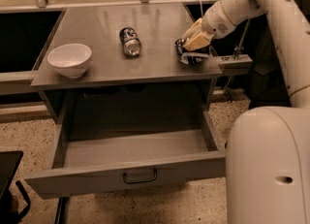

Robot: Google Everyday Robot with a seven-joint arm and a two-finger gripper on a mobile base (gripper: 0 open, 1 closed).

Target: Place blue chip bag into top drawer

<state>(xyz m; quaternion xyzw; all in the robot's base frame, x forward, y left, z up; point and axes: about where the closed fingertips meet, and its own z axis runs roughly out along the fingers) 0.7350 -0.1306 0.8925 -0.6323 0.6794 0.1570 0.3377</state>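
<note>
The blue chip bag [190,55] is a small crumpled dark-blue foil bag at the right edge of the grey tabletop [145,29]. My gripper [193,44] comes in from the upper right and sits right on top of the bag, covering its upper part. The top drawer [131,162] stands pulled out below the tabletop, its inside bare, with a dark bar handle [139,176] at the centre of its front panel.
A white bowl [70,59] sits at the left of the tabletop. A blue-and-silver soda can [130,41] lies on its side in the middle. My white arm [269,165] fills the lower right. A small grey side shelf [235,61] juts out beside the bag.
</note>
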